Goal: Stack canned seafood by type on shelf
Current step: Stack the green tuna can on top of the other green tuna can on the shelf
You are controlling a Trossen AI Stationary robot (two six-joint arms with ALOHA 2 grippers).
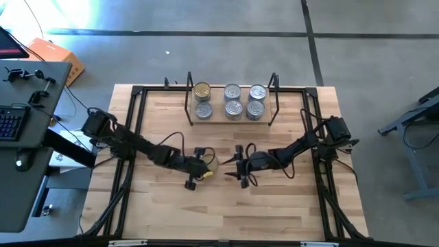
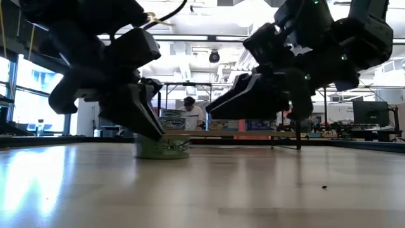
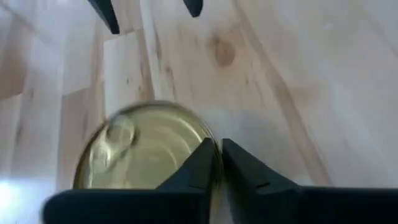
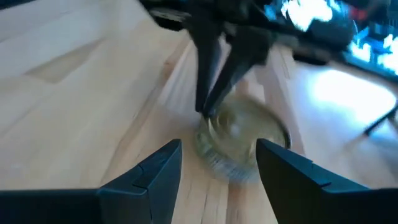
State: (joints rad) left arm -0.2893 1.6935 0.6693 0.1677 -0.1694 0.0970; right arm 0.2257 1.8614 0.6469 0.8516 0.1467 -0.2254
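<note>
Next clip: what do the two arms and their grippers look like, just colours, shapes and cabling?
Both arms are dark, nearly black, built of jointed segments with black cables looping along them. The left arm and the right arm each end in a two-finger gripper. The left gripper has dark, wedge-shaped fingers tapering to narrow tips; the right gripper has the same dark, tapering fingers. No markings are legible.

Overhead, table-level and close wrist views share, seemingly, one gold-lidded can.

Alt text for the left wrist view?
The left hand, fingers nearly shut, pinches the rim of a gold-lidded can standing on the light wood tabletop. The right hand's dark fingertips show farther off.
</note>
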